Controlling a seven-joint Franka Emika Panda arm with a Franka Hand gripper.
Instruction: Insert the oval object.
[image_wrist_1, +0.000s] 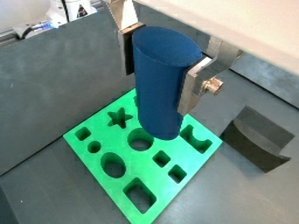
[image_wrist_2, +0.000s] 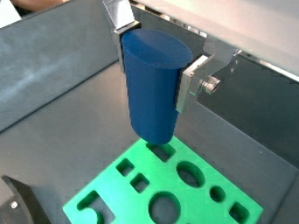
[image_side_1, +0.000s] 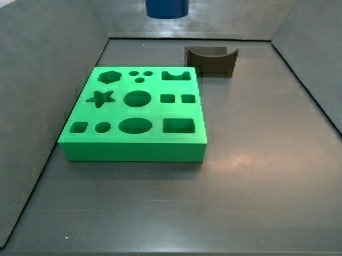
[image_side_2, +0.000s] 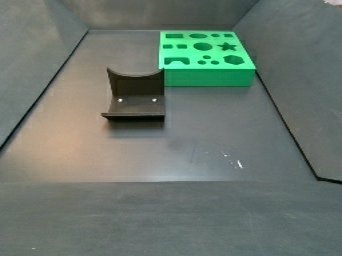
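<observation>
My gripper (image_wrist_1: 162, 74) is shut on the oval object (image_wrist_1: 158, 101), a tall, smooth, dark blue peg held upright between the silver fingers (image_wrist_1: 195, 86). In both wrist views the peg hangs well above the green block (image_wrist_1: 103, 150) with shaped holes. Its lower end covers part of the block's hole area, and I cannot tell which hole lies beneath it. The peg (image_wrist_2: 149, 101) and block (image_wrist_2: 117, 188) show the same way in a wrist view. In a side view only the peg's lower end (image_side_1: 166, 8) shows, high above the block's (image_side_1: 134, 140) far side. In a side view showing the block (image_side_2: 207, 72), the gripper is out of view.
A dark brown curved block (image_side_1: 211, 62) stands on the grey floor beside the green block; it also shows in a side view (image_side_2: 134, 100) and in both wrist views (image_wrist_1: 260, 136) (image_wrist_2: 17, 201). Sloping dark walls enclose the floor.
</observation>
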